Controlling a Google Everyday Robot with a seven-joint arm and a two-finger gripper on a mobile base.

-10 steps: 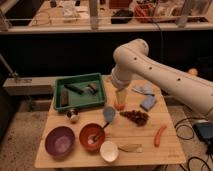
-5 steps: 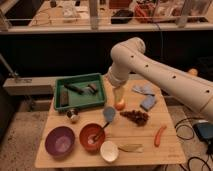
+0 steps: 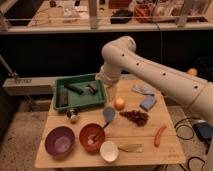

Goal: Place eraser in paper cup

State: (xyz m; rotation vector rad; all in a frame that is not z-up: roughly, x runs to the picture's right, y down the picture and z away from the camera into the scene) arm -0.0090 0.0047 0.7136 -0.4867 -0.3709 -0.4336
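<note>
The eraser (image 3: 64, 96), a small dark block, lies in the left part of the green tray (image 3: 59, 105) at the table's back left. My gripper (image 3: 99, 86) hangs at the end of the white arm over the tray's right end, right of the eraser and apart from it. I see nothing between its fingers. The paper cup (image 3: 109, 151), white with a pale inside, stands upright near the table's front edge, right of the orange-red bowl (image 3: 92, 136).
The tray also holds a thin black stick (image 3: 74, 87) and a small grey piece (image 3: 92, 89). On the table are a purple bowl (image 3: 60, 141), an orange fruit (image 3: 119, 104), dark grapes (image 3: 135, 117), blue pads (image 3: 148, 102) and a red chili (image 3: 160, 135).
The arm has swung left and back, carrying the gripper from above the orange fruit to over the tray's right end. No object on the table has moved.
</note>
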